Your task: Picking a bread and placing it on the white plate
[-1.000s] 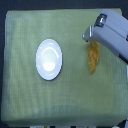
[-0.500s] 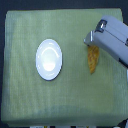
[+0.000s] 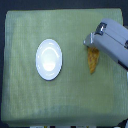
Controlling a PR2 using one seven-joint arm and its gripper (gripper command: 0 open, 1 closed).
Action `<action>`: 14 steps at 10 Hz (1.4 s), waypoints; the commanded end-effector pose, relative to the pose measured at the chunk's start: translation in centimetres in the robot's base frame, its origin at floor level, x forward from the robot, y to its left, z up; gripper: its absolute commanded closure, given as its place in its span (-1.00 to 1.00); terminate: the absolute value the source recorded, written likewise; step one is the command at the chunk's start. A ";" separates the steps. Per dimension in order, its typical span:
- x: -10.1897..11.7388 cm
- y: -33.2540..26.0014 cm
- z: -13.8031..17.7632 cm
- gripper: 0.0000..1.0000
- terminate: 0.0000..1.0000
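The bread [image 3: 93, 61] is a golden-brown elongated pastry lying on the green cloth at the exterior view's right, running roughly top to bottom. My grey gripper [image 3: 90, 43] reaches in from the upper right, and its tip covers the bread's upper end. At this size I cannot make out how the jaws stand or whether they hold the bread. The white plate [image 3: 49, 59] is oval, glossy and bare. It sits left of centre, well apart from the bread.
A green woven cloth [image 3: 25, 100] covers the table almost edge to edge. The arm's bulky grey body [image 3: 116, 44] fills the upper right corner. A dark background runs along the top edge.
The gripper has edged slightly down over the bread's upper end. Neither the bread nor the plate has visibly moved.
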 end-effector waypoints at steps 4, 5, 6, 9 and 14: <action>-0.9 0.5 0.5 1.00 -1.00; -0.9 0.6 0.6 1.00 -1.00; -0.8 0.8 0.8 1.00 -1.00; -0.5 0.6 1.2 1.00 -1.00; -0.1 0.8 2.2 1.00 -1.00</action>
